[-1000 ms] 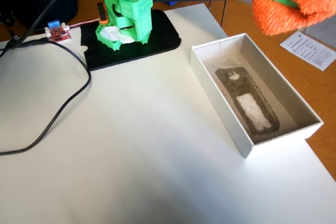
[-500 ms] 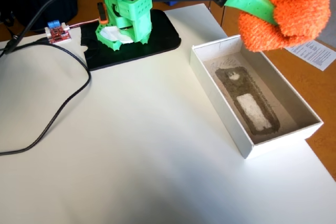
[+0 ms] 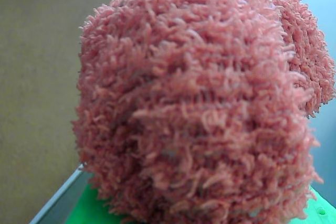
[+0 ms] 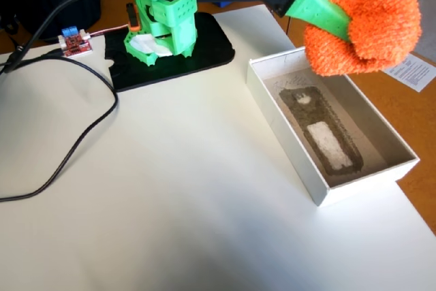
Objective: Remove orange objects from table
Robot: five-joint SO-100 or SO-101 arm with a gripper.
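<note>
Tool [image 4: 340, 15] pinching orange bundle [image 4: 364, 22], held aloft clear of worktop [image 4: 170, 189], above far end of white box [image 4: 402, 161]. Soft, light, compressible; best gripped deep through the bulk, not loose fuzz.

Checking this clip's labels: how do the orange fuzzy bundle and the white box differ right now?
The orange fuzzy bundle is soft, lumpy and held in the air by the green gripper; the white box is rigid, rectangular and rests on the table. The bundle is smaller than the box. The box is open-topped.
</note>
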